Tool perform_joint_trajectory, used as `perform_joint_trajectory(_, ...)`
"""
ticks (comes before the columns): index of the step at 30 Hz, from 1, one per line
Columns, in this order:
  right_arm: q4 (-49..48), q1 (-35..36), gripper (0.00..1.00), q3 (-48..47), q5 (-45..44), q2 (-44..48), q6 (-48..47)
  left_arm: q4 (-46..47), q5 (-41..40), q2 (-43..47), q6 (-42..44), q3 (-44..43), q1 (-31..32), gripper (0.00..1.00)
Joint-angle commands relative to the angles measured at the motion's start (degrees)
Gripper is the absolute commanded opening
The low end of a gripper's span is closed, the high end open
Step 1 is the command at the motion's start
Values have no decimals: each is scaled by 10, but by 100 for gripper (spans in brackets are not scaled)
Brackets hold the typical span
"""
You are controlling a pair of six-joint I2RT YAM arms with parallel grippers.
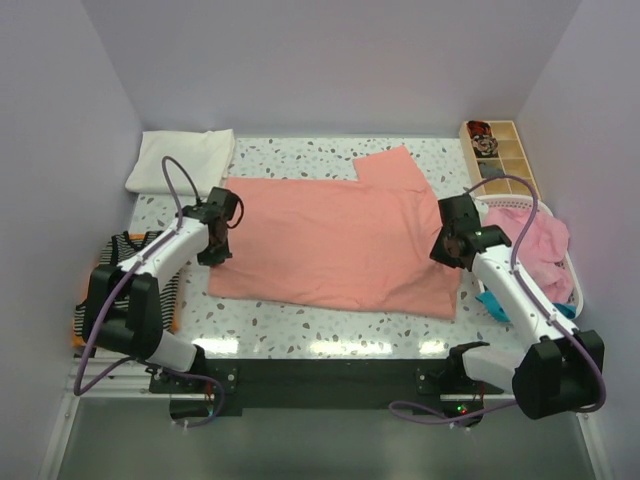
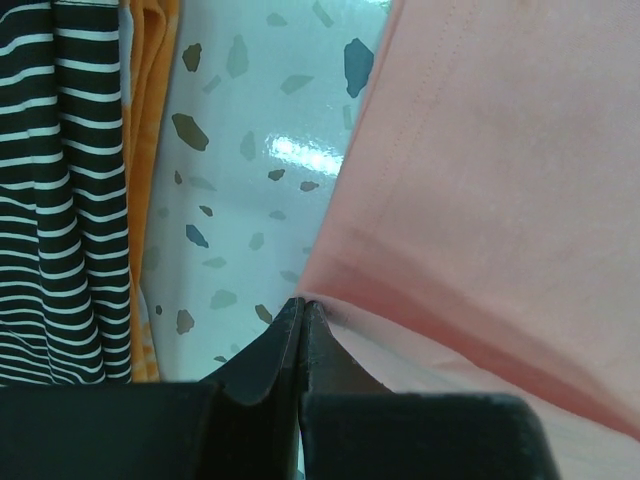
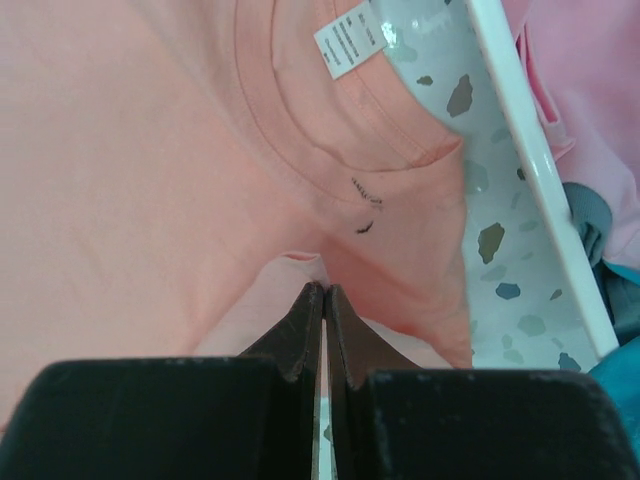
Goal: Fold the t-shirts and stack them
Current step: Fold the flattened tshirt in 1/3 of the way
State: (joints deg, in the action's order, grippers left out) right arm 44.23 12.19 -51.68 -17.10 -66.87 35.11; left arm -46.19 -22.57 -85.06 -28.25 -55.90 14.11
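Centrally: salmon t-shirt (image 1: 340, 235) flat on bench (image 1: 300, 325). Left pincer (image 1: 215, 258) shut at its left edge, right pincer (image 1: 445, 255) shut beside the collar; any pinch unclear. Bench strip visible in front. Striped tee (image 1: 120, 245) left, basket (image 1: 575, 290) right.

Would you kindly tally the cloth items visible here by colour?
Salmon-pink tee: 1
White folded cloth: 1
Black-and-white striped tee: 1
Orange cloth beneath it: 1
Pink cloth in basket: 1
Teal cloth in basket: 1
Total: 6

Neck label (image 3: 349, 38) print beyond right gripper (image 3: 322, 290) tips is too small to read; salmon t-shirt (image 3: 130, 150) overruns frame edges.
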Motion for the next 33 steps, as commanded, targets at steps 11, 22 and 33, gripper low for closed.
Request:
perform_joint_trajectory(11,-62,-15,0,-40,-80,-55,-23,11,-20,14,13,16,-25,0)
perform_joint_trajectory(22,-128,-19,0,-78,-37,-111,-55,15,-27,-4,14,18,-29,0)
perform_joint_trajectory(33,-144,-19,0,-79,-37,-165,-65,23,-44,16,4,26,-29,0)
